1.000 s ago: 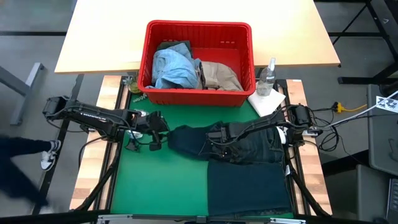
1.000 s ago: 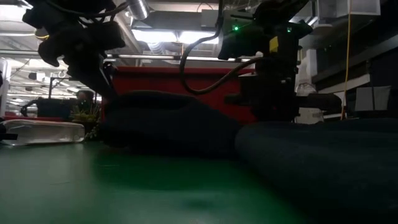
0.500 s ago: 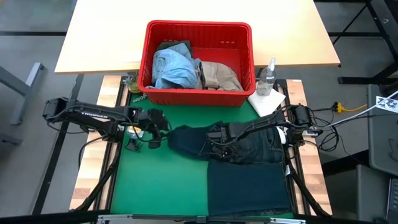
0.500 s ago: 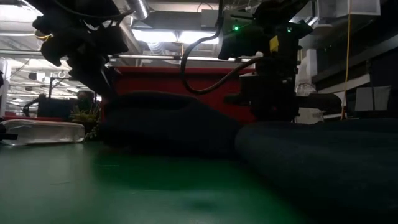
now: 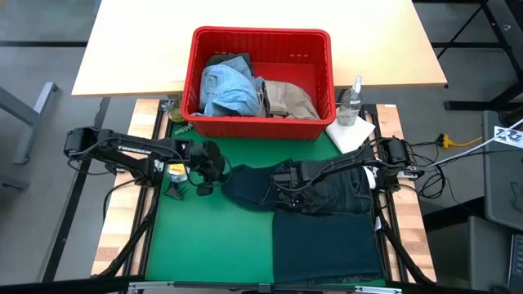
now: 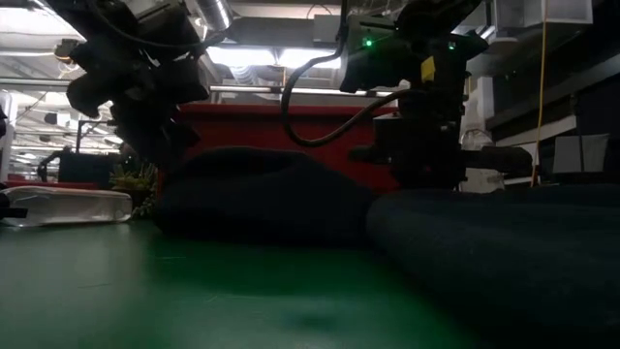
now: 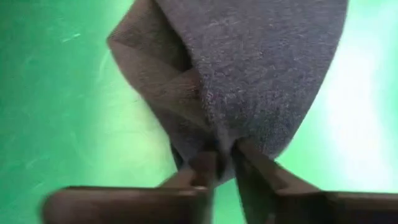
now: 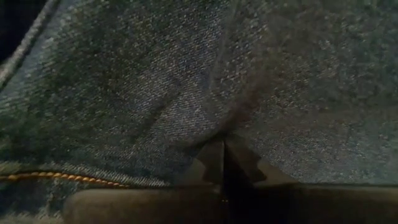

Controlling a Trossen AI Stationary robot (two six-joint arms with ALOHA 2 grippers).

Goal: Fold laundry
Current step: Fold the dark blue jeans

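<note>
The dark navy jeans (image 5: 327, 212) lie on the green mat (image 5: 204, 245), right of its middle, with a humped end (image 6: 252, 189) pointing to the table's left. My left gripper (image 5: 219, 170) is at that end, tilted down and shut on the cloth's tip (image 7: 221, 152). My right gripper (image 5: 296, 194) points straight down onto the middle of the jeans, fingers shut (image 8: 222, 163). More laundry sits in the red basket (image 5: 261, 34): light blue denim (image 5: 229, 86), a beige piece (image 5: 290, 98) and a dark olive piece (image 5: 229, 61). My left gripper pinches the narrow tip of the jeans' left end (image 7: 219, 144) between its two fingers. It comes from the table's left, slanting down. The cloth fans out beyond the fingers and lies on the mat. One layer or several, I cannot tell. My right gripper stands from above with its shut fingertips (image 8: 211, 167) on the denim beside a fold ridge (image 8: 224, 118). The jeans lie flat on the mat under it.
The red basket stands at the mat's far edge. A clear spray bottle (image 5: 351, 100) and a small white cloth (image 5: 351, 133) are at the far right. Bare green mat lies to the left and near-left of the jeans. Wooden boards (image 5: 122, 237) flank the mat.
My left gripper has moved toward the table's right and slightly down, up to the left end of the jeans, tipping further down. The jeans and my right gripper have stayed where they were.
</note>
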